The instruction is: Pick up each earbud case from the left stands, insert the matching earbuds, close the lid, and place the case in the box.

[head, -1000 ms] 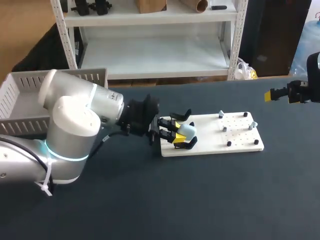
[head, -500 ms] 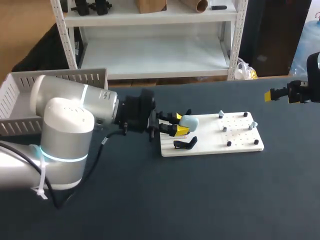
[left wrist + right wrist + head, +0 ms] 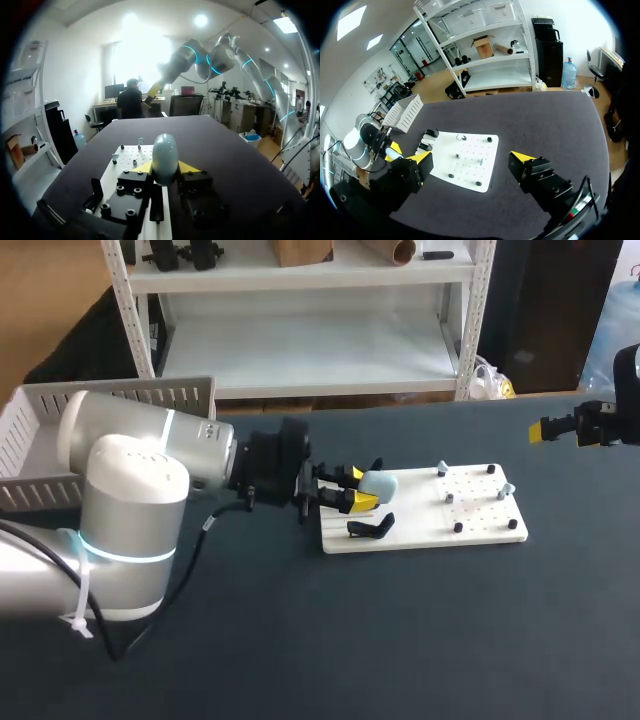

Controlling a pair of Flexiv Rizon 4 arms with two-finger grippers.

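Over the dark counter (image 3: pixel 400 640) my left arm (image 3: pixel 130 500) reaches to the left end of the white board (image 3: pixel 480 525). Its pincer (image 3: pixel 358 487) is clamped on the pale blue earbud case (image 3: pixel 377 483), one yellow tip on each side. The case hangs clear of the black stand (image 3: pixel 370 528) just below it. The grey box (image 3: pixel 60 440) waits well apart, behind the arm.

To do this step well, I judge the grip should hold firm without tightening, since the rounded shell could slip or twist. The lift should run straight until the case is free of both stands, and the case should stay level for the earbuds. Small pieces sit on pegs at the board's far end, but I cannot tell whether they are the earbuds. My right pincer (image 3: pixel 472 159) hangs off to the right over the counter, its fingers wide apart and holding nothing — it looks free to help.

Against a second ago, the left arm has drawn up and back, and the case has risen out from between the stands. Since half a second ago nothing visibly shifts.
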